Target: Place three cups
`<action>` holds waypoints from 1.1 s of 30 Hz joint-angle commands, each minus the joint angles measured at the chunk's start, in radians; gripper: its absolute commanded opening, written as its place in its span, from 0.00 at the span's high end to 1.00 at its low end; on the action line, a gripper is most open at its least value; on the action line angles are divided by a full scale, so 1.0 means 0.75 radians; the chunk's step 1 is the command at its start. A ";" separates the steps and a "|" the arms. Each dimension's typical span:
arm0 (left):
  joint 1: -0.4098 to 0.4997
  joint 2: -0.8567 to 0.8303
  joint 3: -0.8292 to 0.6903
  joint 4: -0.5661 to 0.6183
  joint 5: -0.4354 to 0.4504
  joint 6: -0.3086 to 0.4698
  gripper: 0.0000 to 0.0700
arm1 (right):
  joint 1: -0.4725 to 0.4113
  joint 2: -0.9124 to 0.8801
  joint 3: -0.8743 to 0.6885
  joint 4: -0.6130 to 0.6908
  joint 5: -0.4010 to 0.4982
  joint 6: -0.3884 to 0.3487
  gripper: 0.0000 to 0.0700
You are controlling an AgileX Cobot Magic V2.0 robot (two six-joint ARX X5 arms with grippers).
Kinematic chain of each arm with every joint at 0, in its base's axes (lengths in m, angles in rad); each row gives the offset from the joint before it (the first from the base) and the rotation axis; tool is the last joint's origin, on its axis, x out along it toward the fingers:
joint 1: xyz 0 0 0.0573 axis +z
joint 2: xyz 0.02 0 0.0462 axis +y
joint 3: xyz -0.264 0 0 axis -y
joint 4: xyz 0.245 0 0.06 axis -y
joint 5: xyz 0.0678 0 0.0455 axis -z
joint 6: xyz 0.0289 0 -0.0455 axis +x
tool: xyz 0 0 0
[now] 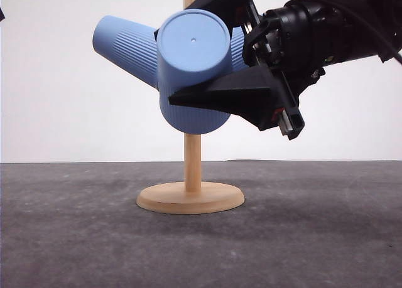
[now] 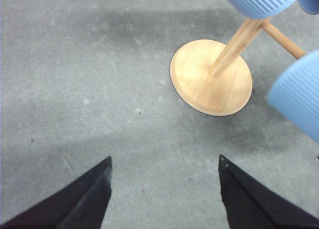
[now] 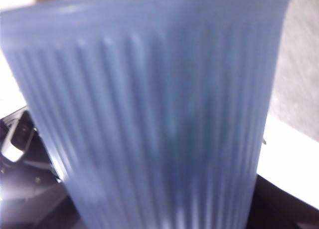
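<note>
A wooden rack, a post on a round base, stood on the dark grey table in the front view. The right gripper reached in from the upper right and was clamped on the near cup, one black finger lying across its ribbed side below and the other above; the cup's flat base faced the camera and it sat in front of the post, high above the table. A second cup hung tilted on the rack's left side, base up and outward. A sliver of blue showed behind the near cup on the right, and that was a third cup. In the right wrist view the held cup's ribs were close and blurred. In the left wrist view the left gripper hovered over bare table with its fingers spread apart and nothing between them, the rack's base and two cups just ahead.
</note>
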 commanded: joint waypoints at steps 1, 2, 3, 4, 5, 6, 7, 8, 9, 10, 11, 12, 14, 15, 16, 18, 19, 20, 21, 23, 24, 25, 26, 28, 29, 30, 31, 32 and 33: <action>-0.003 0.008 0.008 0.010 0.002 -0.008 0.43 | -0.005 0.012 0.035 0.028 -0.001 0.018 0.39; -0.003 0.008 0.008 0.010 0.002 -0.008 0.43 | -0.007 0.023 0.048 0.030 -0.002 0.018 0.39; -0.003 0.008 0.008 0.010 0.003 -0.008 0.43 | -0.010 0.034 0.061 0.031 -0.002 0.018 0.38; -0.003 0.007 0.008 0.010 0.003 -0.008 0.43 | -0.014 0.043 0.073 0.031 -0.002 0.018 0.38; -0.003 0.007 0.008 0.010 0.003 -0.008 0.43 | -0.021 0.055 0.085 0.031 -0.002 0.017 0.37; -0.003 0.007 0.008 0.010 0.002 -0.008 0.43 | -0.027 0.068 0.096 0.032 -0.002 0.017 0.36; -0.003 0.007 0.008 0.010 0.002 -0.008 0.43 | -0.032 0.082 0.108 0.034 -0.002 0.018 0.34; -0.003 0.007 0.008 0.010 0.002 -0.008 0.43 | -0.038 0.097 0.120 0.035 -0.002 0.018 0.33; -0.003 0.007 0.008 0.010 0.003 -0.008 0.43 | -0.043 0.111 0.131 0.035 -0.002 0.017 0.32; -0.003 0.007 0.008 0.010 0.003 -0.008 0.43 | -0.048 0.123 0.140 0.036 -0.002 0.017 0.32; -0.003 0.007 0.008 0.010 0.003 -0.008 0.43 | -0.052 0.133 0.146 0.036 -0.003 0.017 0.32; -0.003 0.007 0.008 0.010 0.002 -0.008 0.43 | -0.057 0.142 0.150 0.036 -0.002 0.017 0.32; -0.003 0.007 0.008 0.009 0.002 -0.008 0.43 | -0.063 0.154 0.150 0.035 0.001 0.017 0.31; -0.003 0.007 0.008 0.009 0.003 -0.008 0.43 | -0.067 0.159 0.150 0.035 0.003 0.016 0.31; -0.003 0.007 0.008 0.009 0.003 -0.008 0.43 | -0.073 0.162 0.150 0.035 0.003 0.010 0.30; -0.003 0.007 0.008 0.009 0.003 -0.008 0.43 | -0.083 0.163 0.150 0.035 0.013 0.001 0.28; -0.003 0.007 0.008 0.009 0.003 -0.008 0.43 | -0.084 0.163 0.150 0.036 0.018 0.001 0.27; -0.003 0.007 0.008 0.009 0.003 -0.007 0.43 | -0.084 0.163 0.150 0.043 0.016 0.001 0.23; -0.003 0.007 0.008 0.009 0.002 -0.007 0.43 | -0.084 0.163 0.150 0.054 0.010 0.001 0.19; -0.003 0.007 0.008 0.009 0.002 -0.008 0.43 | -0.083 0.162 0.150 0.074 -0.014 0.002 0.12; -0.003 0.007 0.008 0.009 0.002 -0.008 0.43 | -0.082 0.161 0.150 0.076 -0.024 0.002 0.11; -0.003 0.007 0.008 0.010 0.002 -0.008 0.43 | -0.079 0.160 0.150 0.076 -0.033 0.002 0.11; -0.003 0.007 0.008 0.010 0.002 -0.008 0.43 | -0.073 0.160 0.150 0.075 -0.040 0.002 0.11; -0.003 0.007 0.008 0.009 0.003 -0.008 0.43 | -0.054 0.159 0.150 0.075 -0.048 -0.004 0.11; -0.003 0.007 0.008 0.009 0.002 -0.008 0.43 | -0.044 0.157 0.149 0.074 -0.048 -0.010 0.11; -0.003 0.007 0.008 0.009 0.002 -0.008 0.43 | -0.035 0.152 0.149 0.073 -0.047 -0.018 0.11; -0.003 0.007 0.008 0.007 0.002 -0.008 0.43 | -0.027 0.146 0.149 0.070 -0.044 -0.032 0.11; -0.003 0.007 0.008 0.006 0.002 -0.008 0.43 | -0.020 0.136 0.149 0.059 -0.040 -0.050 0.11; -0.003 0.007 0.008 0.005 0.002 -0.008 0.43 | -0.013 0.122 0.148 0.037 -0.036 -0.075 0.11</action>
